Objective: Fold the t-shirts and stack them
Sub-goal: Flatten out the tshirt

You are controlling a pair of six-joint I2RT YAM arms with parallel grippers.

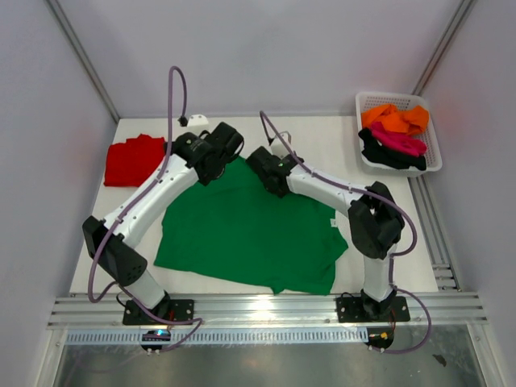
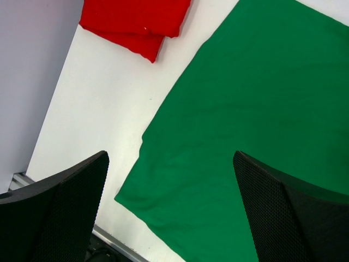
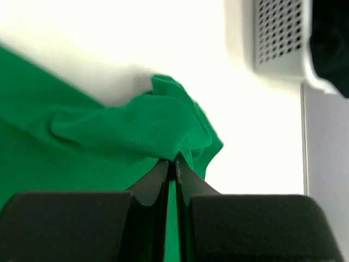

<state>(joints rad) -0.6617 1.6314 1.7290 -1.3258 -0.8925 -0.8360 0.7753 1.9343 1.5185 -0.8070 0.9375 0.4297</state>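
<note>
right fingers (image 3: 155,185) pinched tight on bunched edge of green t-shirt (image 1: 250,234), far side of desk (image 1: 322,133). left fingers (image 2: 71,207) spread wide, holding nothing, over shirt's left part, near folded red t-shirt (image 2: 136,22).

imo: left should grab matching edge first, then both lift low and even so fold lands flat.

can't tell how many layers right has, or whether collar or hem. orange t-shirt (image 1: 395,118), magenta t-shirt (image 1: 401,143), black t-shirt (image 1: 385,156) heaped in white mesh basket (image 1: 436,165), half buried.

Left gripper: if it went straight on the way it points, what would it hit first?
Probably the green t-shirt, near its edge; the left gripper points down at it, white table just beside. Depth is unclear.
</note>
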